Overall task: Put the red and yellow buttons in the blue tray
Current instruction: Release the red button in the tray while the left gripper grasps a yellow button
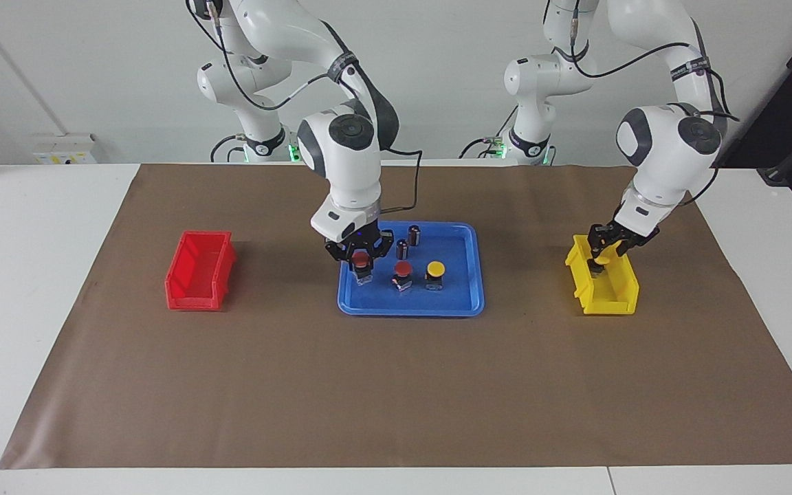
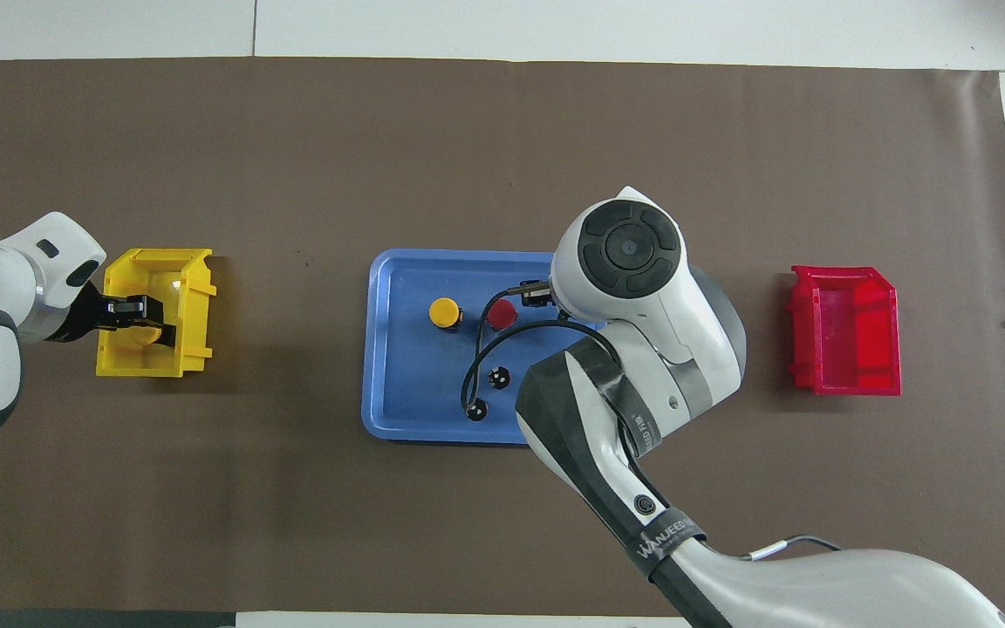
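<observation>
Fingers of the right gripper (image 1: 361,263) are clasping a red button (image 1: 361,259) low inside the blue tray (image 1: 461,306), evidently setting it beside the two buttons there; left gripper (image 1: 602,256) fingers are opening around a yellow button (image 1: 602,262) in the yellow bin (image 1: 606,299).

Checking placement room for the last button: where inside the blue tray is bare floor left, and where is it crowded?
Blue tray: bare strip along the end toward the yellow bin, beside the yellow button. Crowded at the other end: red button, two dark cylinders, and the right gripper with another red button.
</observation>
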You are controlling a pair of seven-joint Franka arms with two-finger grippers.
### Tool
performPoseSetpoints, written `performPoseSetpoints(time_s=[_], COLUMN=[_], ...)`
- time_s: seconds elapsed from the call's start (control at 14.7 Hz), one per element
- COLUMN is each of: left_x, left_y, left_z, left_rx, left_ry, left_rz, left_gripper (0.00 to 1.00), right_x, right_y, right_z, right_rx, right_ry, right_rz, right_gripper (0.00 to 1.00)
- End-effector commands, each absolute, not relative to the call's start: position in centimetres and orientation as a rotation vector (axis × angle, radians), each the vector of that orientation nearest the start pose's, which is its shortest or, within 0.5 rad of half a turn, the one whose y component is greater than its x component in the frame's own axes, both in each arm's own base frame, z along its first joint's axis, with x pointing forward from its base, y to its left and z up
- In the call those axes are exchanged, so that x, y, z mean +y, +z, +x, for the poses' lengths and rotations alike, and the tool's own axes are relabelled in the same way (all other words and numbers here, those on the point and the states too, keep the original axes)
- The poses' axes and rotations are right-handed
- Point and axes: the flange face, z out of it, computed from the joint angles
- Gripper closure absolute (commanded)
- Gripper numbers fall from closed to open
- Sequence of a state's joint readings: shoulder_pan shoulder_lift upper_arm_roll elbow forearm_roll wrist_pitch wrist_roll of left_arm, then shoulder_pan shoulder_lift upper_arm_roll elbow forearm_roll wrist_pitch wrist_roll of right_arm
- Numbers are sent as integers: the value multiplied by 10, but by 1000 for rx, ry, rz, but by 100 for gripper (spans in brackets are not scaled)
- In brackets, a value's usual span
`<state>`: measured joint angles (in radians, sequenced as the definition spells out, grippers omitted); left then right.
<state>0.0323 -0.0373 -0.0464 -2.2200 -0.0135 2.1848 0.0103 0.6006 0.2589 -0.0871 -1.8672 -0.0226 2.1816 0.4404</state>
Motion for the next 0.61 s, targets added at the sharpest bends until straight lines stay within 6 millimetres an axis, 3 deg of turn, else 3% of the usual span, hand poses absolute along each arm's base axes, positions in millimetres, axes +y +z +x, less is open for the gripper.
performPoseSetpoints(time_s=[0.0,0.55], left_x=[-2,-4], left_y=[390,373], left_z=[511,512], left_rx=[-16,-56], left_ry=[-55,-60], left_rz=[-3157,-3158], left_gripper=[36,32], right_x=[306,301], right_y=[372,346], right_z=[531,526], right_rx=[-138,-121], right_ry=[-127,-148], right_rz=[-3134,-3126], right_gripper=[77,71])
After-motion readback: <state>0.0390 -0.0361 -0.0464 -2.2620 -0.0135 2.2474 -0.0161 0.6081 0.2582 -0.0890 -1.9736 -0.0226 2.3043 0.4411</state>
